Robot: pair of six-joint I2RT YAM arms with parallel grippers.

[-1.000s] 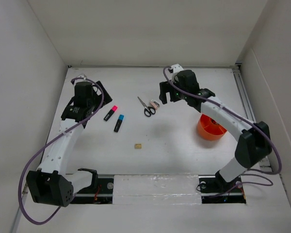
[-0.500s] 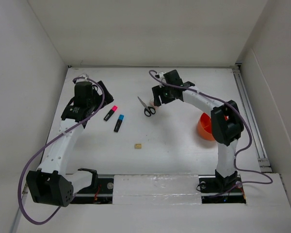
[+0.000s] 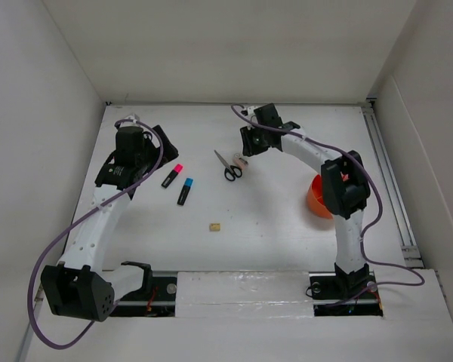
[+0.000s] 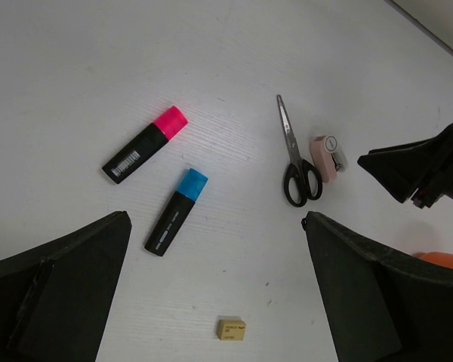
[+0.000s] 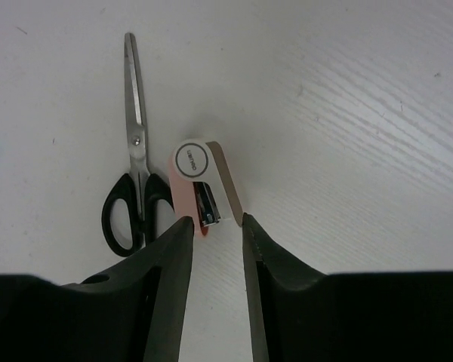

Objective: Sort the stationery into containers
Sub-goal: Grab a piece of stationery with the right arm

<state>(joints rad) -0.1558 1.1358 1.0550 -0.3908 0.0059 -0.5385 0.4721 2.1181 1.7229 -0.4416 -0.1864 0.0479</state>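
Orange cup (image 3: 315, 197) stands half hidden behind the right arm; its content cannot be seen. Left of the cup, right gripper (image 5: 217, 222) has narrow jaws above the pinkish-white piece (image 5: 200, 177), with nothing between them. Farther left, left gripper (image 4: 215, 222) is wide apart.

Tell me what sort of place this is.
Probably a robot lab test cell: a white table boxed in by plain white walls, the left arm and right arm bolted at its near edge, and a few stationery items, such as scissors and an orange cup, laid out.
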